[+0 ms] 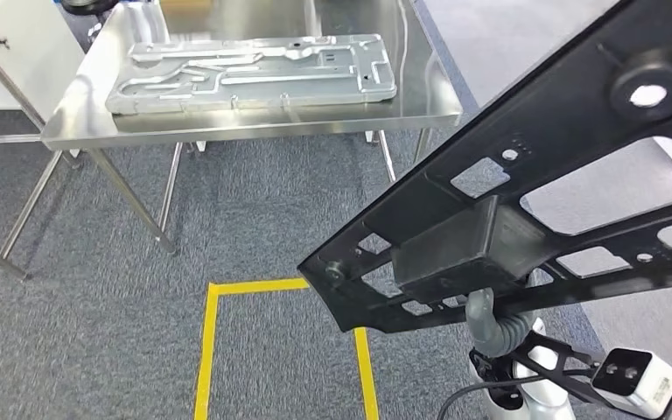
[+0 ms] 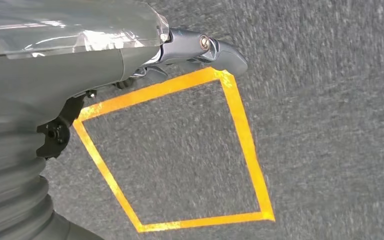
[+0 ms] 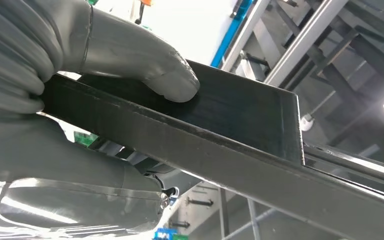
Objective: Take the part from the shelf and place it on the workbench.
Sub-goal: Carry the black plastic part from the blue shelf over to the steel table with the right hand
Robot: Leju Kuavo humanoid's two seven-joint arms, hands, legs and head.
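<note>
Right hand (image 3: 80,100): closed on the black frame part (image 1: 525,201); in the right wrist view the grey thumb (image 3: 145,65) is pressed on a flat black block of the part and the fingers are wrapped beneath it.
Black frame part: held up in the air, tilted, over the carpet (image 1: 96,332) and short of the workbench (image 1: 254,127); cut-out windows and a round hole are seen along it.
Left hand (image 2: 200,50): seen hanging above the carpet; nothing is seen in it, but whether its fingers are spread or curled cannot be told.
Floor: a yellow tape rectangle (image 1: 210,350) is marked on the carpet.
Workbench: steel-topped, ahead of the robot; a silver stamped metal panel (image 1: 254,72) is laid flat on it.
</note>
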